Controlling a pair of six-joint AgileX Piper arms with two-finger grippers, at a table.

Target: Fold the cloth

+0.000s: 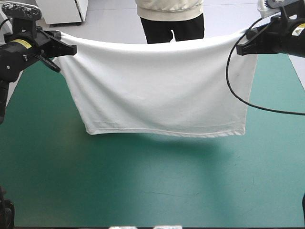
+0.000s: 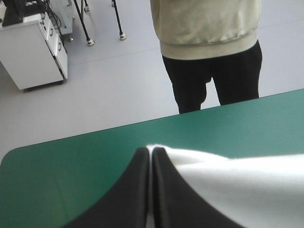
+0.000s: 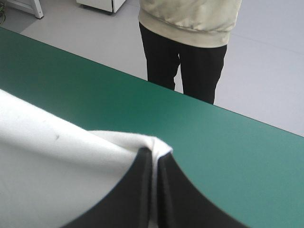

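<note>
You have the T-shirt (image 1: 157, 90) hanging in the air as a wide white sheet, stretched between the two arms over the far half of the worktop (image 1: 143, 191); the left claw (image 1: 71, 49) is clamped on one upper corner and the right claw (image 1: 239, 49) on the other, each set of black fingers all but meeting with only a thin fold of cloth between them; that small bite is your main risk, since pulling the arms further apart could, I judge, drag a corner free and drop that side; the upper edge sags a little between the grips, so there is some slack but not much; lower unevenly and the lower hem (image 1: 164, 132) would likely land skewed or bunch under itself; whether that hem touches the cover I cannot tell, though its shadow suggests it hangs just above; you have broad bare teal-green cover on the near side to lay into, while the worktop's right edge lies near the right claw, so keep the cloth from drifting that way.
</note>
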